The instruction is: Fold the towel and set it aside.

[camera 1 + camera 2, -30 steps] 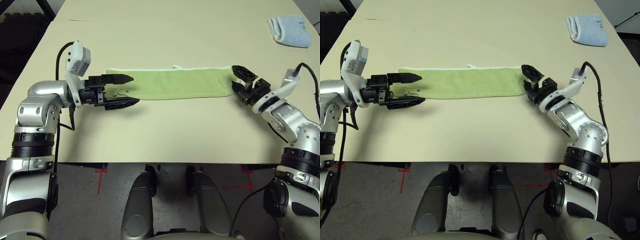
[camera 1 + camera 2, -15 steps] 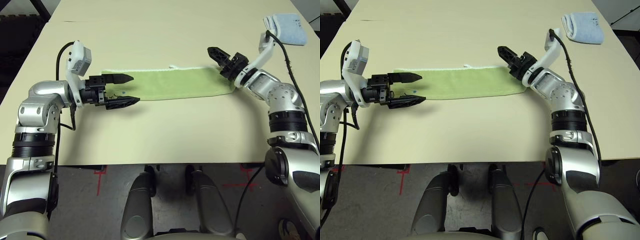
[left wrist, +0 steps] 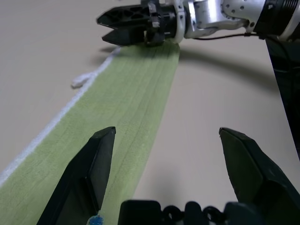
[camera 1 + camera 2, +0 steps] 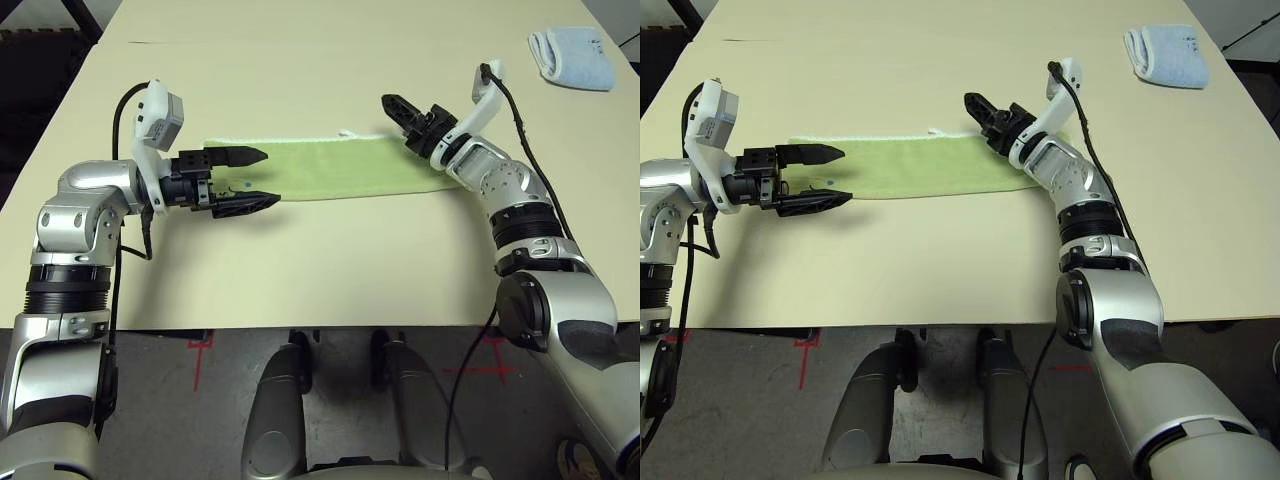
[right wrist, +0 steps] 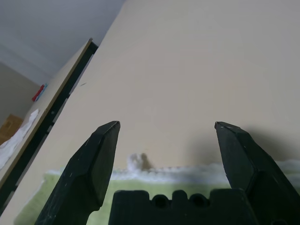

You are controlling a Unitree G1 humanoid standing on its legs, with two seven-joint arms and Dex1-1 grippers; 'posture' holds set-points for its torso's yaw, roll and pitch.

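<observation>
The towel (image 4: 320, 168) lies flat on the table (image 4: 330, 260) as a long narrow strip, stretched between the two end effectors. The left end effector (image 4: 255, 178) sits low at the strip's left end, fingers spread wide, one finger over the far edge and one just off the near edge, clamping nothing. The right end effector (image 4: 397, 110) hovers over the far edge near the strip's right end, its fingers parted and empty too.

This cloth looks light, soft and limp: terry pile with faint lengthwise ribbing, a white stitched edging along the far side and a small white label (image 3: 82, 80) poking out from that edge. It will likely sag and drape once lifted, not slide as a stiff sheet, so pinching the end corners or the short edges seems the safest hold. A pale blue folded towel (image 4: 572, 58) rests well beyond the right end effector.
</observation>
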